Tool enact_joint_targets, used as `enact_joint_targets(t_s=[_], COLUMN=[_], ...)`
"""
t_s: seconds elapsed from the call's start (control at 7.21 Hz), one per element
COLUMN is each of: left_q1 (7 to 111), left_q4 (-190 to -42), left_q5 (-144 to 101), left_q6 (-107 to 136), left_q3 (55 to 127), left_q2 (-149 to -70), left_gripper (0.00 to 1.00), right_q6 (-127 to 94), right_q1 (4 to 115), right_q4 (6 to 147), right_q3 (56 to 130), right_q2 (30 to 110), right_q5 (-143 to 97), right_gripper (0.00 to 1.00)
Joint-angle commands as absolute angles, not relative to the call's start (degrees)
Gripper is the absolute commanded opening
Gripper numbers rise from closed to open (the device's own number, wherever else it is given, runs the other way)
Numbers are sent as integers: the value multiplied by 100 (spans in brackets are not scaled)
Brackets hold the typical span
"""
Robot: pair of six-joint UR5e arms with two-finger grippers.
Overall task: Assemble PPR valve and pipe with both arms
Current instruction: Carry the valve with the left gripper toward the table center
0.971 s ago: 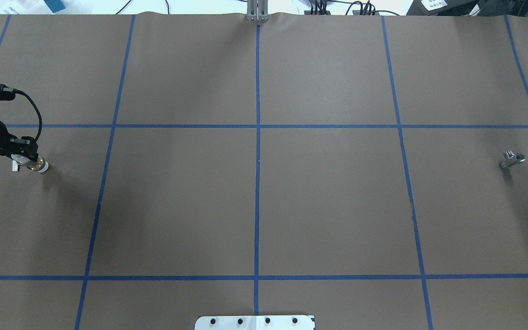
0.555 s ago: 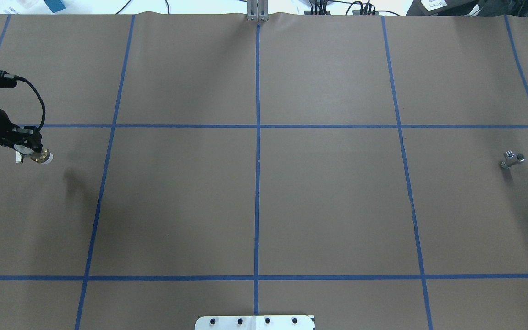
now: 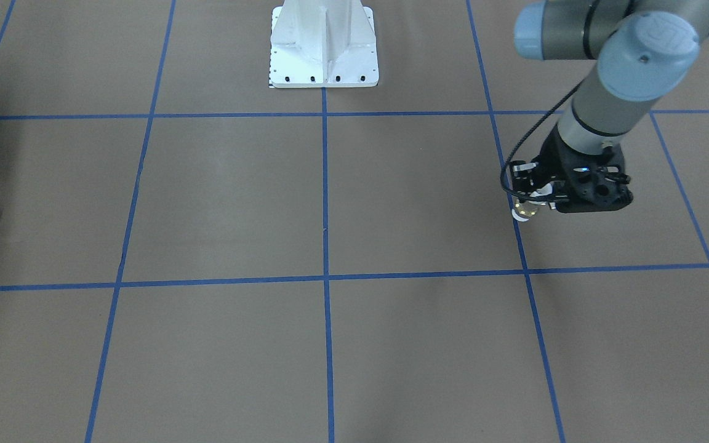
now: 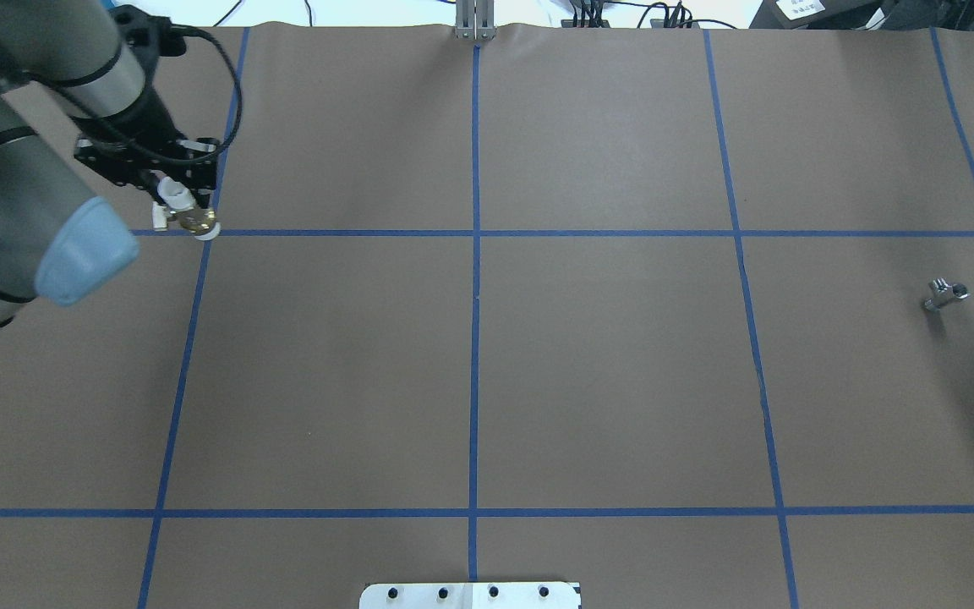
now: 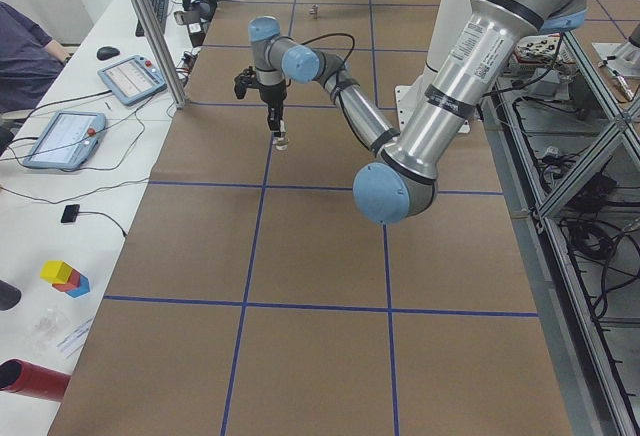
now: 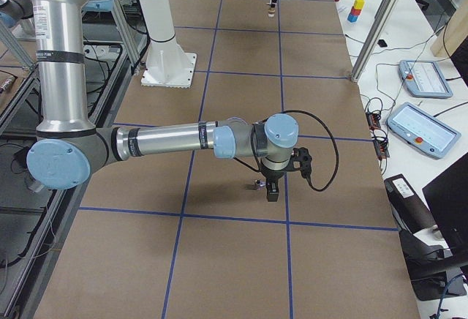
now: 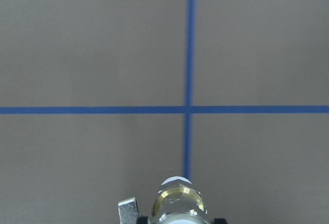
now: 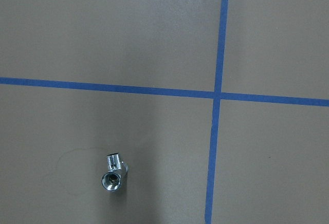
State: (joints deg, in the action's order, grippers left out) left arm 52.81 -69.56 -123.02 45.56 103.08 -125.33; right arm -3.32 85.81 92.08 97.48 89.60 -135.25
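Roughly the first step done, no more. Clamped with the left gripper (image 4: 174,193) on the upper white end of the valve (image 4: 191,217) and, by the look of it, held clear of the table (image 4: 605,381). Brass middle and lower white end out free below the grip, small lever off to one side, close to a crossing of the blue tape lines (image 4: 343,233) on the robot's left half. Borne out from the left wrist camera: brass ring and white tip at the bottom edge, with the tape cross just ahead. Not yet picked up on the other side: the pipe (image 4: 945,294), lying alone on the brown paper far over on the robot's right. Well apart from the valve, and with nothing touching it in the right wrist view. Visible only from the side camera, the right gripper (image 6: 272,187), well above the pipe. Impossible to tell from there whether fingers apart or together, but not in contact. Left to do, judging from this: take hold of the pipe, lift it, bring both parts toward the middle, line up a threaded stub with a white socket end, then push or turn together. Perhaps a third of the way at most — none of the joining begun.
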Motion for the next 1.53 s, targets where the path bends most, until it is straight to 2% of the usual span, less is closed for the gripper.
enact_joint_targets(t_s=[0.0,0.42,0.56,1.39], left_q1=[4652,4343,4229,3788], left_q4=[-6855,-8241,-8470,-8780], left_q5=[-12296,-12261,-12252,-12067], left_q6=[5394,5871,5958,6135], left_q3=[9070,7406,7209,7075], left_q2=[-14186,-14939,-14985,-15003], left_gripper=[0,0,0,0], right_q6=[-334,-273,-325,-624], right_q1=[8578,8543,8447,8429], right_q4=[9228,9098,8679,8657], right_q3=[9764,9590,9554,9457], right_q2=[8895,8885,8912,8912], right_q5=[-13256,-13263,-13254,-13579], right_gripper=[100,100,100,100])
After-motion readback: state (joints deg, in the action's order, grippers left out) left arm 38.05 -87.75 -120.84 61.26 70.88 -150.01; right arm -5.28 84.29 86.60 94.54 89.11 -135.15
